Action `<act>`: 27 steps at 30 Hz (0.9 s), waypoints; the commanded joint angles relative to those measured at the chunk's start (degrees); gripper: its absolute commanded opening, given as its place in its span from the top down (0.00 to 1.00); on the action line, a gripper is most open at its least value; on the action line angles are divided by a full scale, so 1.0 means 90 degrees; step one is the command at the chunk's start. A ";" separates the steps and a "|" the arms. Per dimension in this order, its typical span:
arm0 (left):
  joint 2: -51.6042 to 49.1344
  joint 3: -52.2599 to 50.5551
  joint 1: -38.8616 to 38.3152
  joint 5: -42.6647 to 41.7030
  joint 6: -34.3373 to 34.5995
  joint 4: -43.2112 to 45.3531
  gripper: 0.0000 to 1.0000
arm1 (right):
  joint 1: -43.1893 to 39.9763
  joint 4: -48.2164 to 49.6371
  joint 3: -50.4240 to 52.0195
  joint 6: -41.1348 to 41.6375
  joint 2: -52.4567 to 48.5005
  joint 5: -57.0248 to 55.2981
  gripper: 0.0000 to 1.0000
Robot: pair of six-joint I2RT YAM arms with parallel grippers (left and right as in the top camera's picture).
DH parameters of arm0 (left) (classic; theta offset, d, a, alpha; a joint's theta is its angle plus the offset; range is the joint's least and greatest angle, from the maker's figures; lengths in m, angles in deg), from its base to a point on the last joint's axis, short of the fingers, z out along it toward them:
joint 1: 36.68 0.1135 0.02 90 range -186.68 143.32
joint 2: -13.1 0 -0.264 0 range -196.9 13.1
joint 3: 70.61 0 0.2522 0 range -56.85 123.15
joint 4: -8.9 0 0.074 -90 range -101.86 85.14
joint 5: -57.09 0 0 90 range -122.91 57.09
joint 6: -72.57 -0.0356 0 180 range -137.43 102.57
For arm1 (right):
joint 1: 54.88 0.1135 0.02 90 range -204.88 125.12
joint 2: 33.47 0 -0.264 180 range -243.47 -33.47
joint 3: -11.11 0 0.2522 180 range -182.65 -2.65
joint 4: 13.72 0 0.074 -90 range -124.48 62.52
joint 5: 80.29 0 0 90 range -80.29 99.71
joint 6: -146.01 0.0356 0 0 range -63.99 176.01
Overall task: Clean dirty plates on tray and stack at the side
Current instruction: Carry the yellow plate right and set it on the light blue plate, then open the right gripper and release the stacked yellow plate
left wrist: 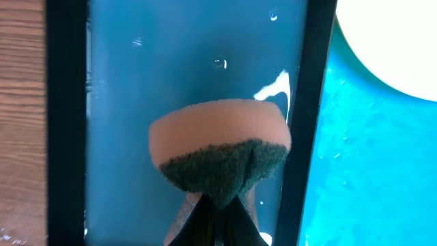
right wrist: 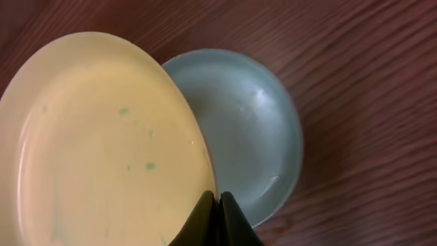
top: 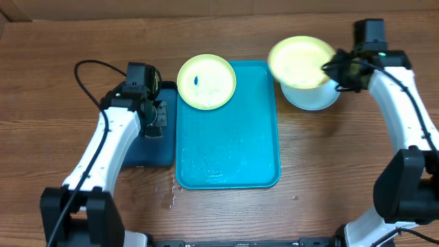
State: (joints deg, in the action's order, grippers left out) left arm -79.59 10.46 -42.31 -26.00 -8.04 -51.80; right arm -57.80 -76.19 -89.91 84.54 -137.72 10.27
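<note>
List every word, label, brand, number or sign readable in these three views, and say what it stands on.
None readable. The large turquoise plastic tray, the round yellow-green plastic plate at its corner, the dark navy tray and the orange-and-green sponge in the left claw carry no text. The plate's blue mark is a smudge, not writing.

**Right wrist: plate held by its rim**

The right gripper (right wrist: pixel 218 199) has its dark fingers closed on the lower rim of a yellow-green plate (right wrist: pixel 102 150). The plate is tilted and carries a few faint bluish specks. It overlaps the left edge of a pale blue-grey plate (right wrist: pixel 256 130), which lies on the brown wooden table (right wrist: pixel 362 61).
</note>
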 commanded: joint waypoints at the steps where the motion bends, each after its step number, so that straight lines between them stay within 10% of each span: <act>1: -0.0151 -0.0010 -0.0019 -0.0117 -0.0240 0.0029 0.96 | -0.0279 0.0151 0.0228 -0.0100 0.0126 -0.0386 0.96; 27: -0.0155 -0.0010 0.0012 -0.0085 -0.0338 0.0187 0.96 | -0.0423 0.2652 0.2618 -0.0104 0.0092 0.0124 0.85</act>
State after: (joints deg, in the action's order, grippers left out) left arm -80.87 10.40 -42.31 -26.72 -10.16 -50.07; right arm -61.95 -52.82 -66.68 83.87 -137.72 9.76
